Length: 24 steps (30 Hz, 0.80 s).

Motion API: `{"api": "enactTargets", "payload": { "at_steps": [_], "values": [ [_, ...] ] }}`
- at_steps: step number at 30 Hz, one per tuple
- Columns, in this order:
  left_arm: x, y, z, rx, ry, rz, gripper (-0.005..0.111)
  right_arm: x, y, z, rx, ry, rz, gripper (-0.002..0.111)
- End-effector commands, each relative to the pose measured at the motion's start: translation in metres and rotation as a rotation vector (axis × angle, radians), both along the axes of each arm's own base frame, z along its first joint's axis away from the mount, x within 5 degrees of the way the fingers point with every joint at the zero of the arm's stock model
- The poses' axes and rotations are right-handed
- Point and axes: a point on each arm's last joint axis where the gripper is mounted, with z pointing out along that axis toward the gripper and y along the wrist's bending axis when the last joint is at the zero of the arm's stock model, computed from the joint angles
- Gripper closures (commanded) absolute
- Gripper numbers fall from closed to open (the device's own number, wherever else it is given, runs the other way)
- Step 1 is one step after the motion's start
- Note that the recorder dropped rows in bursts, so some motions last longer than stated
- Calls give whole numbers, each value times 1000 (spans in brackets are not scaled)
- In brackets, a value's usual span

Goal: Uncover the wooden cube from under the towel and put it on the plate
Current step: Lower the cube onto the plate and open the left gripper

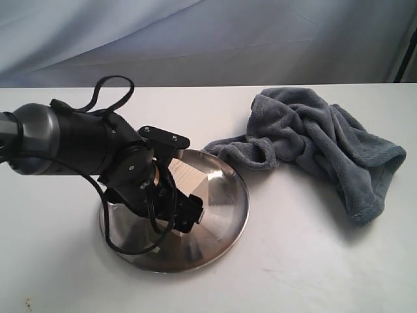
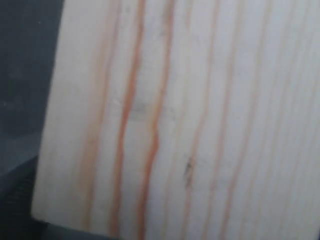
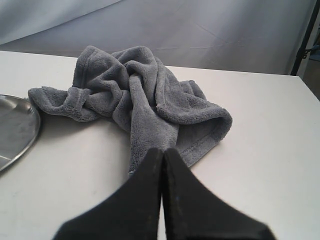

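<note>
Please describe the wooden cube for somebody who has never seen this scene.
Look at the shiny round plate on the white table. The wooden cube is at its middle, within the black left gripper. Unlike the fluffy grey towel nearby, it is pale, hard-edged and grained.

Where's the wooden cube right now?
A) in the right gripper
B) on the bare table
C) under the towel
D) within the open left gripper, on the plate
D: the left gripper is open around the wooden cube on the plate, the towel lies crumpled aside, and the right gripper is shut on nothing.
</note>
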Motion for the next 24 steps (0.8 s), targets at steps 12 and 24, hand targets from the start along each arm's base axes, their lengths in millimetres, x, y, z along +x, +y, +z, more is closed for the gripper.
{"api": "enactTargets", "payload": {
  "at_steps": [12, 24],
  "values": [
    [-8, 3, 87, -161, -191, -66, 11, 0, 0, -2, 9, 6, 5, 105],
    [-32, 15, 140, -292, -212, -28, 85, 0, 0, -2, 9, 6, 5, 105]
  ]
}}
